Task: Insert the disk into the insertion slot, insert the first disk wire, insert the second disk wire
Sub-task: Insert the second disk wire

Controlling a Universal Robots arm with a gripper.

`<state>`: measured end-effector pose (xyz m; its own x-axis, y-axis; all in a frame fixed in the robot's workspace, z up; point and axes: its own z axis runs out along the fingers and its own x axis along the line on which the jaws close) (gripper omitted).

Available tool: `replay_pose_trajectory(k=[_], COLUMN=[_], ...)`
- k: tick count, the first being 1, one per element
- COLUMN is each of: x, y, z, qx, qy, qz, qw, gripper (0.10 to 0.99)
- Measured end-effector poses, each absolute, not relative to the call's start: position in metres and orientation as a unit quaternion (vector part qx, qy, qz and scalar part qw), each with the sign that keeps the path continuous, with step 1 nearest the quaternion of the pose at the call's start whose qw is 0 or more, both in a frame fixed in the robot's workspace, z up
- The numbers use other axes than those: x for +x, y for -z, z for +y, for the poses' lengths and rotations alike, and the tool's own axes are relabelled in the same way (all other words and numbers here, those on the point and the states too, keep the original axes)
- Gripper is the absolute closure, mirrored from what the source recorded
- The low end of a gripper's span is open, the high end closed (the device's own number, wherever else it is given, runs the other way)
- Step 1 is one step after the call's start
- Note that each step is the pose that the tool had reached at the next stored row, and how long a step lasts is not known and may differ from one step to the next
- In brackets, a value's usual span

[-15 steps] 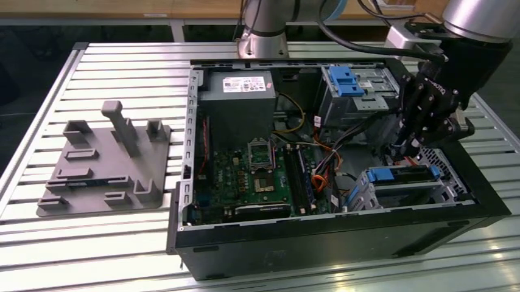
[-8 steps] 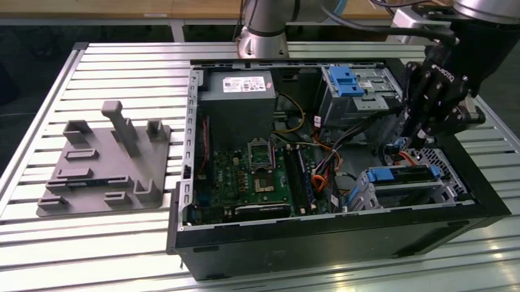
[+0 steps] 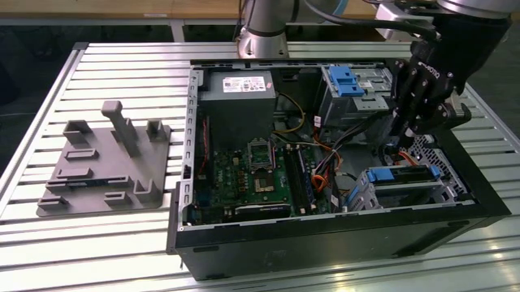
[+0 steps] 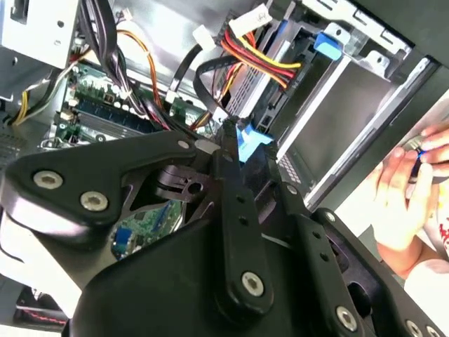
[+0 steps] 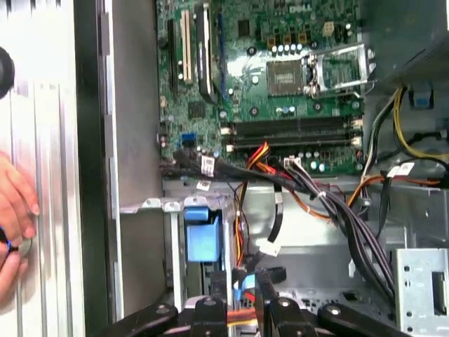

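Past the fixture [image 3: 101,164] on the desk [image 3: 97,243], disk [image 3: 404,176] already seated in the slot [image 3: 439,159] at the exterior view's right, tool [image 3: 404,131] just above, clamped on a blue plug [image 4: 251,144]: seemingly first-wire step, calling for plug squared to the disk.

Slatted metal table in a shadowed workshop

The table [image 3: 122,61] has a top of pale aluminium slats running from the exterior view's left to its right, with dark grooves between them; the near slats catch a strong glare and look almost white, the far ones a duller grey; in the first wrist view the slats [image 5: 42,140] show bright silver; a grey moulded fixture plate [image 3: 89,182] with upright pegs and blocks lies flat on the table's left part; past the far edge runs a white rail [image 3: 106,22] under a tan wood-coloured band [image 3: 122,7]; the floor [image 3: 21,67] off the far left corner is dark.
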<state>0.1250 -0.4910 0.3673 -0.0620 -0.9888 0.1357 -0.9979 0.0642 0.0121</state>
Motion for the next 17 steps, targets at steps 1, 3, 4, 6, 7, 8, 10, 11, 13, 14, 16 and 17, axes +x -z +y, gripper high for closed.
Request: replay_pose_trajectory(k=[1,3,4,6,7,8,10,11,13,14,16,17], x=[0.1250,0.1250,0.1250,0.1249,0.1250,0.1249,0.1249,0.1249,0.1244,0.1240,0.1232,0.1226], y=[-0.3672,-0.3665,-0.3659,-0.3648,-0.3644,-0.3638,-0.3627,-0.3621,-0.3607,-0.3599,-0.3580,-0.3572], z=[-0.4904,-0.4900,-0.4899,-0.4898,-0.4898,-0.4898,-0.4898,-0.4898,-0.4898,-0.4898,-0.4898,-0.4898], qx=[0.683,0.683,0.683,0.684,0.684,0.685,0.688,0.689,0.693,0.696,0.700,0.702], qy=[-0.043,-0.044,-0.044,-0.044,-0.044,-0.044,-0.044,-0.045,-0.047,-0.048,-0.050,-0.051], qz=[-0.727,-0.727,-0.727,-0.726,-0.726,-0.725,-0.723,-0.721,-0.717,-0.714,-0.710,-0.708], qw=[0.054,0.055,0.055,0.055,0.055,0.055,0.055,0.055,0.056,0.057,0.059,0.059], gripper=[0.788,0.788,0.788,0.788,0.788,0.788,0.788,0.788,0.788,0.788,0.788,0.788])
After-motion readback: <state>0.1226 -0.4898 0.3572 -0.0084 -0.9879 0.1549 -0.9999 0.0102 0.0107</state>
